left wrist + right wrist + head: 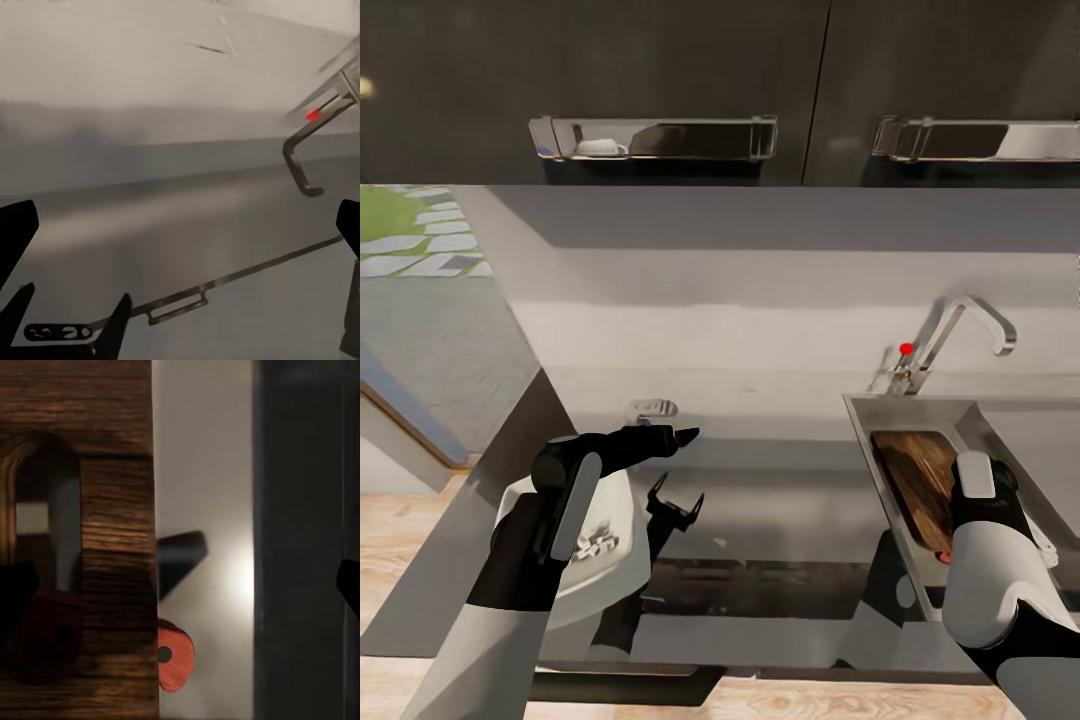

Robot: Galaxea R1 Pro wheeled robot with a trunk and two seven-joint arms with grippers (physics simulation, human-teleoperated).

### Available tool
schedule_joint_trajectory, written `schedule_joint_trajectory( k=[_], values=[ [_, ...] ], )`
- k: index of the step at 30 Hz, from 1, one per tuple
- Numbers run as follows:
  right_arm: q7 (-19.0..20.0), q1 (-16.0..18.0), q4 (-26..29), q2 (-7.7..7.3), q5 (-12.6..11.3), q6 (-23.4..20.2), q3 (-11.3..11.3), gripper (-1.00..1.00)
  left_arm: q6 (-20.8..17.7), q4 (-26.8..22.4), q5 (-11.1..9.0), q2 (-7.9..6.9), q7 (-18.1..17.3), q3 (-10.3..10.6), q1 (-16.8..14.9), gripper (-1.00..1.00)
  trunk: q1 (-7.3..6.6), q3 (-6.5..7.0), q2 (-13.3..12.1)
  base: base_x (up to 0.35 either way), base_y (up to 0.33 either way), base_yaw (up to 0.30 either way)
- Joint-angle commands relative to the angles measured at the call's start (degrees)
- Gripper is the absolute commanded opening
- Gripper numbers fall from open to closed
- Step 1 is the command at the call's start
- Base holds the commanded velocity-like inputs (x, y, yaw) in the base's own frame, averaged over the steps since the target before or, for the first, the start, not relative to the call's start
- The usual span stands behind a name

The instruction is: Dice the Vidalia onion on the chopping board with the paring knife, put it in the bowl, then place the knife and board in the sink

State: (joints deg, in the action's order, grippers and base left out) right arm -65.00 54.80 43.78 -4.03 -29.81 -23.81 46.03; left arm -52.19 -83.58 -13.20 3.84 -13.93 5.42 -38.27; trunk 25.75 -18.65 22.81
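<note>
The dark brown wood-grain chopping board (916, 482) lies in the grey steel sink (880, 425), the paring knife's red-orange rounded handle (175, 654) peeking out beneath it. The left gripper (676, 478) hangs spread wide over the glossy grey countertop (780, 500); beside it sits the white square bowl (610, 525). The right gripper is open, not clenched.

A home kitchen: glossy black upper cabinets (660, 70) with chrome bar handles, grey steel sink (960, 415), angular chrome tap (960, 330).
</note>
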Motion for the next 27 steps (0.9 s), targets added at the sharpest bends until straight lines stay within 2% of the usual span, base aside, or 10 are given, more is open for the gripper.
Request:
schedule_joint_trajectory(
  k=[1, 27],
  values=[
    [-0.3, 0.0, 0.1, -0.01, -0.2, -0.5, 0.0, 1.0, -0.3, 0.0, 0.1, 0.03, -0.2, -0.1, -0.1, 1.0, 0.04, -0.01, 0.1, 0.0, 0.0, 0.0],
    [-0.3, 0.0, 0.1, -0.01, -0.2, -0.8, 0.0, 1.0, -0.3, 0.0, 0.1, 0.03, -0.2, -0.1, -0.1, 1.0, 0.04, 2.36, 0.1, 0.0, 0.0, 0.0]
  ],
)
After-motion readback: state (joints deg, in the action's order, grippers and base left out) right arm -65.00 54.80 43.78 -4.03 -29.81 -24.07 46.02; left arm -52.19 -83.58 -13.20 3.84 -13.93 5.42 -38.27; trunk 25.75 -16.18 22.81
